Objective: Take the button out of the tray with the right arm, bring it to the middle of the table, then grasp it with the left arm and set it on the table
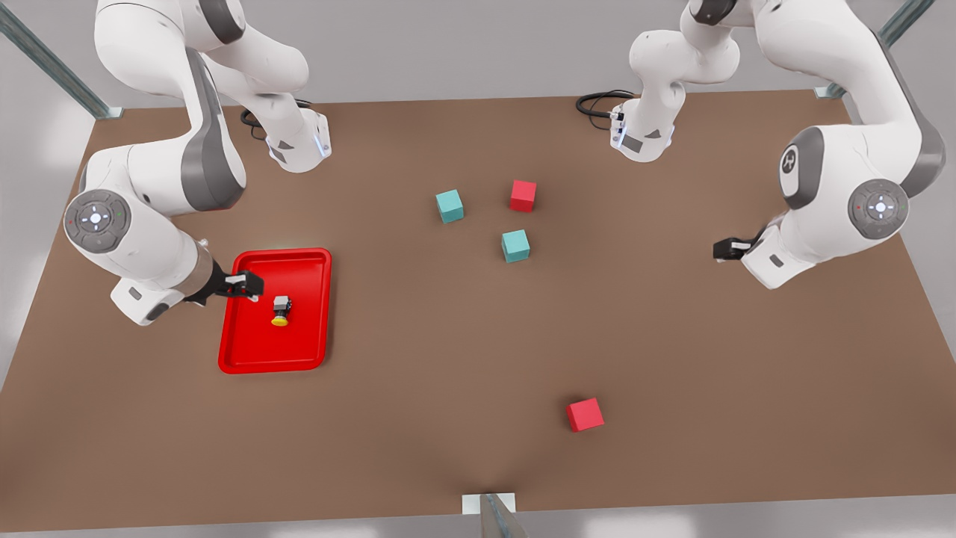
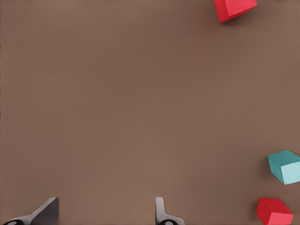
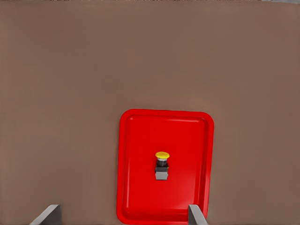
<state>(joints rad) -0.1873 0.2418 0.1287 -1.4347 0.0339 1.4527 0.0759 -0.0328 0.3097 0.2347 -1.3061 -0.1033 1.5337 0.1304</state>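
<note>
Button lies on its side near the middle of the tray, untouched.

Your button point(image 1: 281, 310) has a boxy grey-black body and round yellow cap; the tray point(image 1: 306, 351) is glossy red, rimmed, round-cornered, on the matte brown table point(image 1: 418, 359). Your right gripper point(image 1: 250, 288) hangs over the tray's edge, jaws wide. Your left gripper point(image 1: 726, 249) waits over bare table, jaws wide.

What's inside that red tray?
The tray holds a single button lying on its side, yellow cap toward the near rim. The right gripper, open, hangs over its edge and hides a small patch of floor. The left gripper waits far off.
</note>
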